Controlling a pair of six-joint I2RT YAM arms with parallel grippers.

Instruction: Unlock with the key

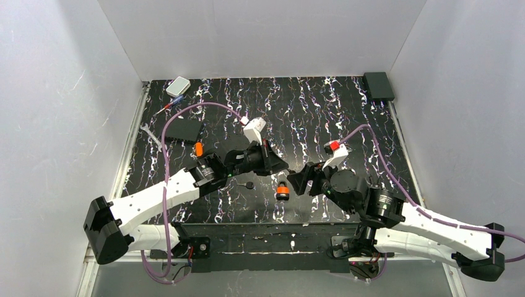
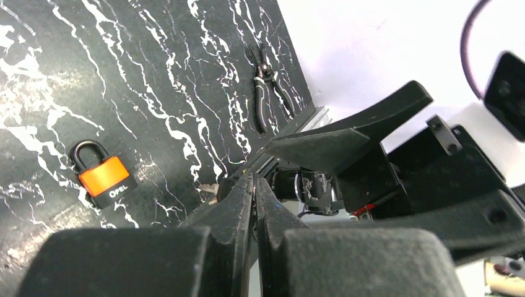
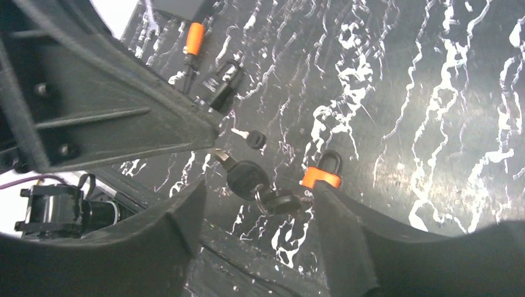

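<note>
With the left hand (image 2: 252, 183) pinched shut on the blade of the key (image 3: 247, 179) and the right hand (image 3: 260, 190) spread open and empty, that thin grip may slip, dropping it by the padlock (image 3: 322, 175).

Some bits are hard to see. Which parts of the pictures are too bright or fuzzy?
Left wrist view: the wall is blown out white, the left gripper is fuzzy, the padlock is sharp. Right wrist view: light glares off the table, the key is clear. Top view: evenly lit.
</note>
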